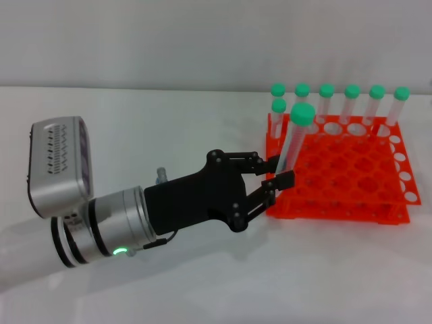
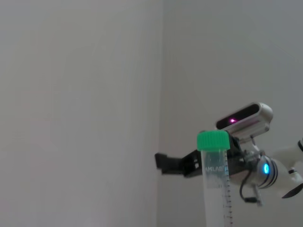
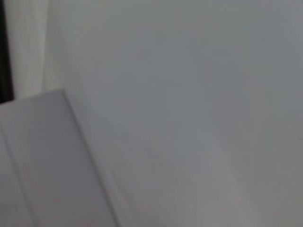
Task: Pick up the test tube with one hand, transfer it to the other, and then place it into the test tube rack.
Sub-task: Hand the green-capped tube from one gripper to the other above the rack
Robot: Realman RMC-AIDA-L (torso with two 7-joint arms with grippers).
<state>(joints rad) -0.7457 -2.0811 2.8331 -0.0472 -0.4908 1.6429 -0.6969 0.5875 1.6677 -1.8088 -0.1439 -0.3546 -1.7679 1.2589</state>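
Left hand (image 1: 275, 174), head view: fingers pinch the test tube (image 1: 294, 144) low on its body, tube near upright, green cap up, held just beyond the fingertips over the near-left corner of the test tube rack (image 1: 351, 182). Seven other capped tubes stand in the rack's far rows. Rack sits on the white worktop (image 1: 202, 283).

Left wrist view: tube (image 2: 215, 189) in front; right hand (image 2: 177, 164) farther off behind it, blue-lit, finger state cannot tell.

Right wrist view: blank surfaces only.

Judgement: pick done, handover pending. Next move needs the right hand to close on the tube's free upper length before the left releases.
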